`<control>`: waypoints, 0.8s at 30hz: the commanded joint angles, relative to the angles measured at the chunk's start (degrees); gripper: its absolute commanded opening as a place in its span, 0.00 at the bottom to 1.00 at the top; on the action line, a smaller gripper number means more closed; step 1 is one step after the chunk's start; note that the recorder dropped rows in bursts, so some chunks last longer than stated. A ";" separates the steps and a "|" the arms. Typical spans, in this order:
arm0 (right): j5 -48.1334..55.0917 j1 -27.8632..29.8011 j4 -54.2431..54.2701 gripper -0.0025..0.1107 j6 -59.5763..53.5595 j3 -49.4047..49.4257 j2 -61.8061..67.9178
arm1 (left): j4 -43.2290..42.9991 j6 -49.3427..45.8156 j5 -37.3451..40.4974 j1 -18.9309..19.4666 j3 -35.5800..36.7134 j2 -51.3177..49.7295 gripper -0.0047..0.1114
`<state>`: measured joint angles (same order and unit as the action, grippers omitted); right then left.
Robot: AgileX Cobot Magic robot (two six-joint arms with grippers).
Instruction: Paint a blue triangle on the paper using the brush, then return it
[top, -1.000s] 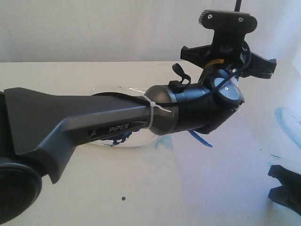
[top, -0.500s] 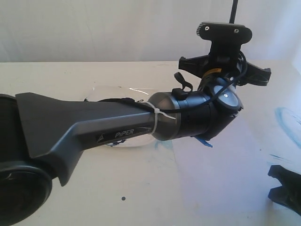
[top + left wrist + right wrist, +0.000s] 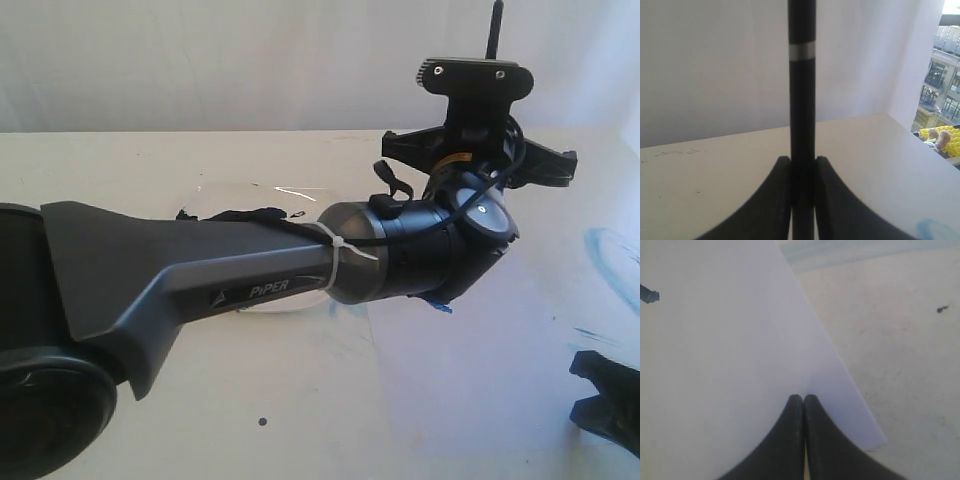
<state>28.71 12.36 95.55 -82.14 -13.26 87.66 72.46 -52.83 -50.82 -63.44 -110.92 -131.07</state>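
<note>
Along the grey arm (image 3: 200, 265) you are reading "PiPER"; left tool (image 3: 803, 167) is clamping the black brush (image 3: 802, 100), right tool (image 3: 803, 401) is sitting closed over paper (image 3: 715, 365).

Left arm (image 3: 200, 280) spans over dish (image 3: 250, 195), blocking it; paper (image 3: 480, 380) open between arm and right gripper (image 3: 803, 398).

Brush (image 3: 802, 100): long, thin, black-handled, with a narrow silver band high on the shaft. Stands upright, pinched between the closed fingers of the left gripper (image 3: 802, 161); bristle end out of sight.

Paper (image 3: 480, 380): large, thin, faintly bluish white. Lies flat, right of middle in the exterior view, with one corner plain in the right wrist view.

Blue triangle (image 3: 437, 304): mostly hidden. Shows only as a short dark-blue stroke on the paper, below the upright brush.
</note>
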 commanded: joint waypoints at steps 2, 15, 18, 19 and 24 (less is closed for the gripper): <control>-4.69 0.22 -2.04 0.02 -0.33 0.70 0.42 | 0.50 -0.72 -0.11 -0.74 0.22 0.40 0.04; -5.08 0.22 -2.04 0.02 -0.33 0.70 0.42 | 0.50 -3.72 0.47 -0.74 0.22 0.40 0.04; -5.08 0.22 -2.04 0.02 -0.33 0.70 0.42 | 0.50 -3.71 0.54 -0.74 0.22 0.40 0.04; -5.08 0.22 -2.04 0.02 -0.33 0.70 0.42 | 0.50 -3.71 0.68 -0.74 0.22 0.40 0.04; -5.08 0.22 -2.04 0.02 -0.33 0.70 0.42 | 0.50 -0.56 0.78 -0.74 0.22 0.40 0.04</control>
<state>28.71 12.36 95.55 -82.14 -13.26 87.66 72.46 -55.93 -50.26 -63.85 -110.92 -131.16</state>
